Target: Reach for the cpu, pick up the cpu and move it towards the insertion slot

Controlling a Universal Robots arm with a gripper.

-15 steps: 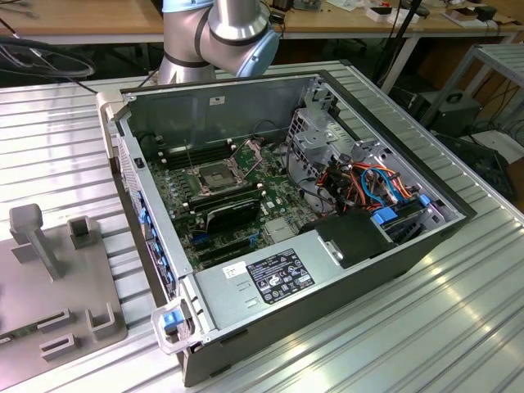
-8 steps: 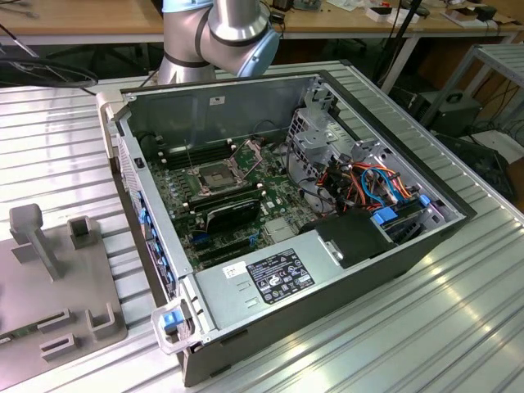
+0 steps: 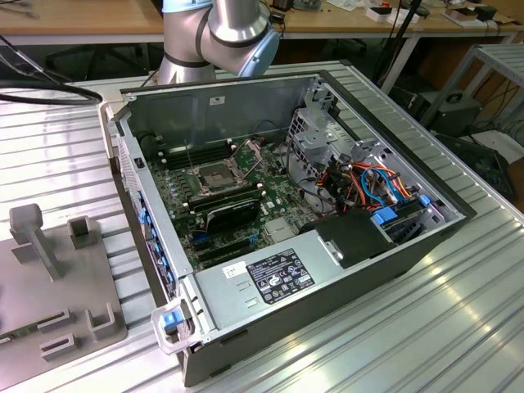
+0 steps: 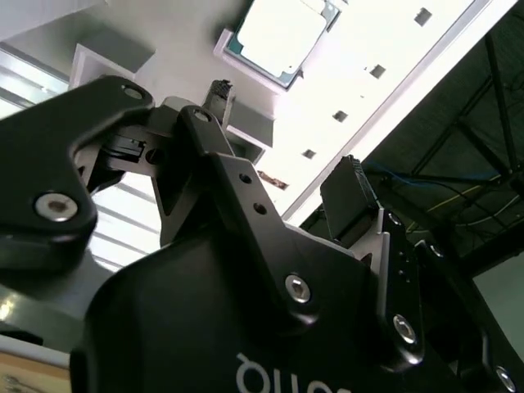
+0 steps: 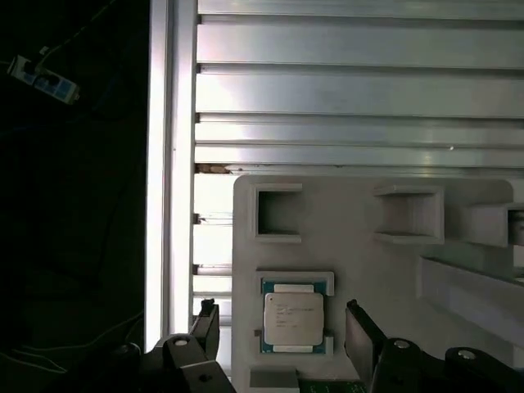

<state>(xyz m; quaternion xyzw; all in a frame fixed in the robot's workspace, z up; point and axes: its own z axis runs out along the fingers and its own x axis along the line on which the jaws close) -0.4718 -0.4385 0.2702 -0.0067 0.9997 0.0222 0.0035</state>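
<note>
**The cpu lies between spread fingers**

Your gripper straddles the cpu in its grey tray, pinching nothing; it probably hangs above the chip. In the exterior view, the insertion slot lies at eleven o'clock from the black finned block.

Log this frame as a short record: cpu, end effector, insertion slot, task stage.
cpu: lying flat in a recess of the grey holder
end effector: open, straddling the cpu in the first wrist view, not gripping it
insertion slot: on the board inside the open computer case, exterior view
stage: reaching; cpu not yet picked up
</note>
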